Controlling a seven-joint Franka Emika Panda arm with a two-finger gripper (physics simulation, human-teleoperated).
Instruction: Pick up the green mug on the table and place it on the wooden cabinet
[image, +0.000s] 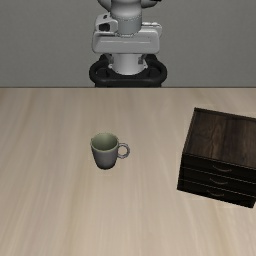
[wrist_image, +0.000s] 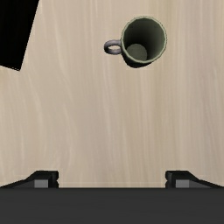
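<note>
A grey-green mug (image: 104, 151) stands upright on the light wooden table (image: 60, 200), its handle pointing toward the exterior view's right. The dark wooden cabinet (image: 222, 155) with stacked drawers sits at the exterior view's right, its flat top bare. The wrist view looks straight down on the mug (wrist_image: 143, 42), its hollow inside empty, well ahead of my gripper (wrist_image: 111, 178). The fingertips (wrist_image: 41, 178) stand wide apart with only bare table between them. A dark corner of the cabinet (wrist_image: 13, 35) shows to one side of the mug.
The robot's base (image: 125, 70) stands at the far edge of the table, the arm folded high above it. Bare tabletop surrounds the mug on all sides, with a gap between the mug and the cabinet.
</note>
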